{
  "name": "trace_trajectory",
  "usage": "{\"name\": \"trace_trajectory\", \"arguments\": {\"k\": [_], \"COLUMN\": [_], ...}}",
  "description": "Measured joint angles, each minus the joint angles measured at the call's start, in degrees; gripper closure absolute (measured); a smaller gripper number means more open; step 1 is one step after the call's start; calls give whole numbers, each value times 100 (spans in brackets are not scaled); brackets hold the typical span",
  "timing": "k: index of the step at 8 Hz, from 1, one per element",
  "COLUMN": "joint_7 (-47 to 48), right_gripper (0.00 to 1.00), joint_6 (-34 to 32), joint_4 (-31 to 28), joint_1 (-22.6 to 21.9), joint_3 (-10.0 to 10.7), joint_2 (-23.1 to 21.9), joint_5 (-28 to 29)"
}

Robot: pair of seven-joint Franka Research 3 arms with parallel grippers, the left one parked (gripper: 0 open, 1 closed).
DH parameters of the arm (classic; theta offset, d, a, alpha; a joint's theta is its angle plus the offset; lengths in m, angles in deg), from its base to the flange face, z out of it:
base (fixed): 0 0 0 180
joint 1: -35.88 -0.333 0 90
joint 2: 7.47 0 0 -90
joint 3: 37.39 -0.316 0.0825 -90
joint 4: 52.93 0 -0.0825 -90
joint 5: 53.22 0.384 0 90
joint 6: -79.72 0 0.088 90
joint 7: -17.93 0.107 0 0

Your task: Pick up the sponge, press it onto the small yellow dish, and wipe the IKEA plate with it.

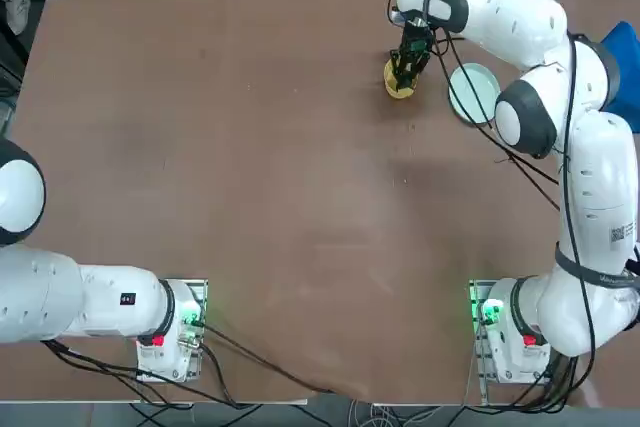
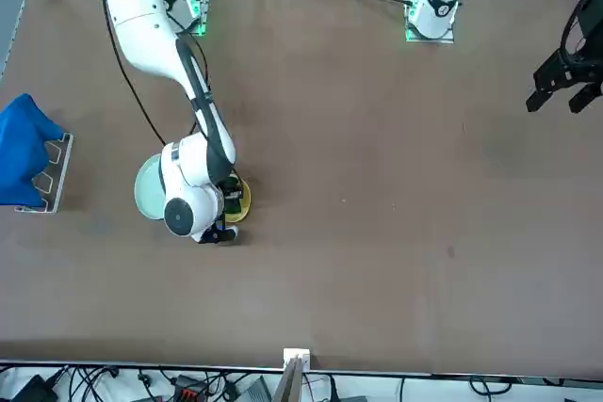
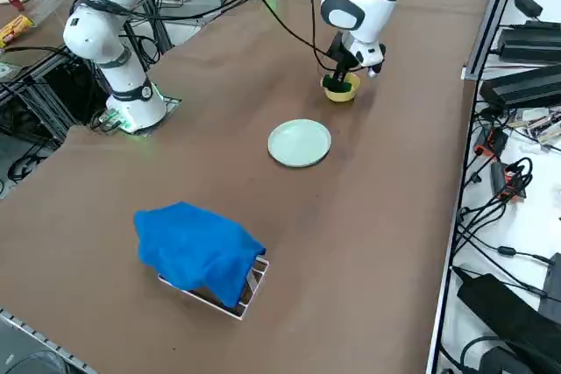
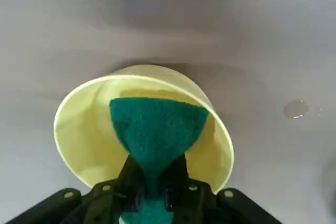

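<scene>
My 2 right gripper fingers (image 4: 178,174) were clenched around the sponge (image 4: 157,132), pinching its green layer so that it flared out above them, and I had it down inside the small yellow dish (image 4: 84,129). The pale mint plate (image 3: 300,143) lay near the dish on the brown table (image 3: 368,243), with nothing of mine touching it.
</scene>
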Motion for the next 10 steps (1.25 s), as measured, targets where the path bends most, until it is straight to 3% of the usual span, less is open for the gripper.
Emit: {"name": "trace_trajectory", "arguments": {"k": [10], "joint_7": [-90], "right_gripper": [79], "joint_6": [48], "joint_4": [98], "joint_1": [-7], "joint_3": [-4], "joint_2": [34], "joint_5": [0]}}
